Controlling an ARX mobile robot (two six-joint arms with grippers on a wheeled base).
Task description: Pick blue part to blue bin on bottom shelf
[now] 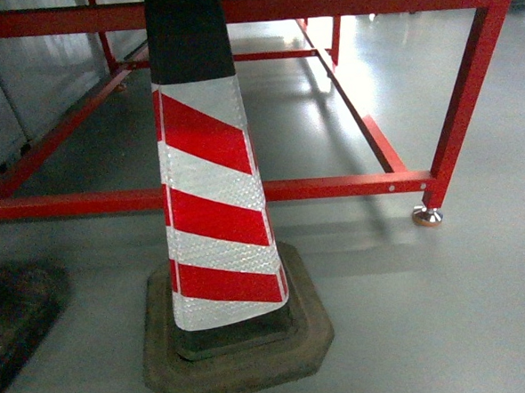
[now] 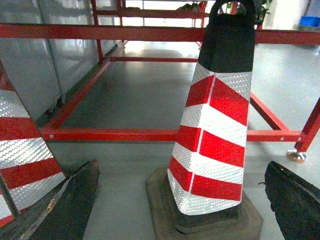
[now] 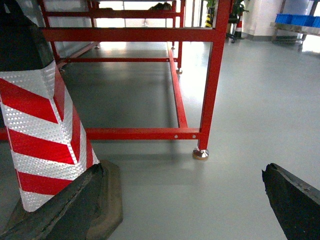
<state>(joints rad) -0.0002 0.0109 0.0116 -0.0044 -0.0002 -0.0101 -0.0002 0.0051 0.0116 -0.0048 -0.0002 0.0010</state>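
Note:
The blue part and the bottom shelf are out of view; blue bins show far off in both wrist views. In the left wrist view my left gripper (image 2: 182, 164) is open, its black fingers (image 2: 70, 205) spread wide with nothing held; a striped cone stands beyond the gap. In the right wrist view my right gripper (image 3: 182, 169) is open too, with only bare grey floor between its fingers (image 3: 295, 200). Neither gripper shows in the head view.
A red-and-white traffic cone (image 1: 212, 208) on a dark rubber base (image 1: 241, 358) stands right in front. Behind it is a low red steel frame (image 1: 333, 187) with a foot (image 1: 427, 215). A second cone (image 2: 20, 145) is at the left. Blue containers (image 3: 299, 19) sit far off.

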